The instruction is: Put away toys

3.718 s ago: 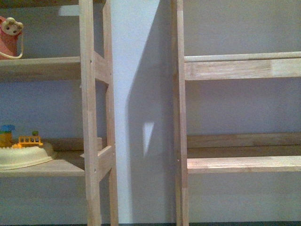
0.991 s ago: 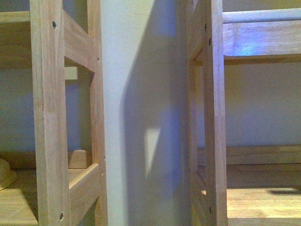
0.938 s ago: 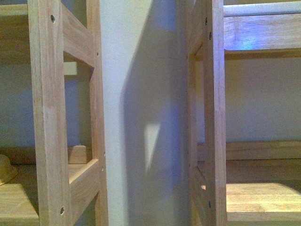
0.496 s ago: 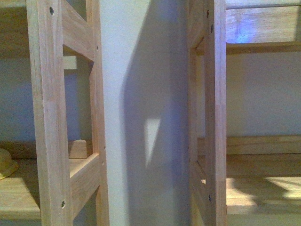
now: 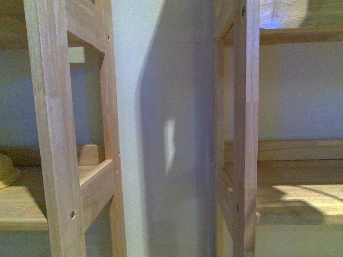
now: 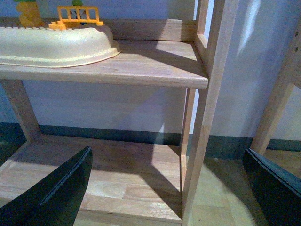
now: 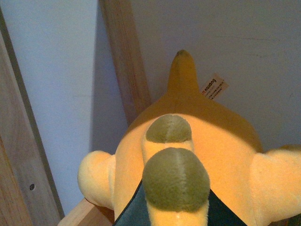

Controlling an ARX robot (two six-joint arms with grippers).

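Note:
In the right wrist view my right gripper (image 7: 174, 214) is shut on the yellow-orange plush animal (image 7: 197, 141). The plush has olive-green bumps along its back, a pointed tail with a white tag, and stubby limbs. It hangs close to a pale wall, beside a wooden upright (image 7: 124, 61). In the left wrist view my left gripper (image 6: 174, 188) is open and empty; its black fingers (image 6: 61, 188) straddle a shelf post (image 6: 207, 99) above the lowest shelf board. Neither gripper shows in the front view.
Two wooden shelf units (image 5: 53, 128) stand against the wall with a gap between them. A cream play tray (image 6: 56, 44) with orange and yellow toy pieces sits on the left unit's shelf; its edge shows in the front view (image 5: 6, 171). The right unit's shelf (image 5: 300, 203) carries a shadow.
The front camera has moved closer to the shelves; the shelves slid upward in view. A shadow spread across the right shelf.

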